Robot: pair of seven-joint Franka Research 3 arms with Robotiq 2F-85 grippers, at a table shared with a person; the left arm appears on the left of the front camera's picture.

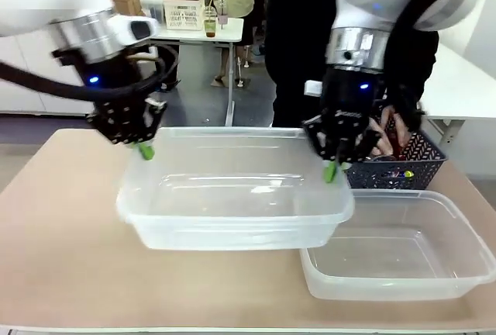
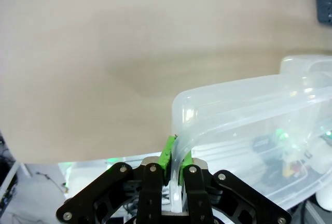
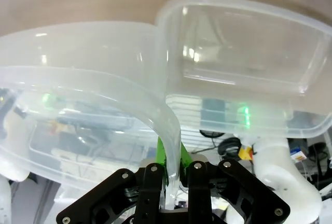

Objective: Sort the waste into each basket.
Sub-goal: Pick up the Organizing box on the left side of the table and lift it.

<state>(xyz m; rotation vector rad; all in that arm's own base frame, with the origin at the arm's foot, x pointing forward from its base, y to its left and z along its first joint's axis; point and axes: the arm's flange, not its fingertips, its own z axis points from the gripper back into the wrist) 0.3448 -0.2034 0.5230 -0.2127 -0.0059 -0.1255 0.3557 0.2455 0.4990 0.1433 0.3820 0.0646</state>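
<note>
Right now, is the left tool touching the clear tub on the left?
Touching. The left wrist view shows the left tool shut on the clear tub, with the tub's rim pinched between the green pads.

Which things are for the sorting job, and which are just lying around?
For the job: first clear tub, gripped by left gripper and right gripper; second clear tub on the table; dark lattice basket.
Lying about: white crate on the far table.

left claw (image 1: 145, 150), right claw (image 1: 332, 170), both pinching clear tub (image 1: 232, 234), second tub (image 1: 434, 281) beside
</note>
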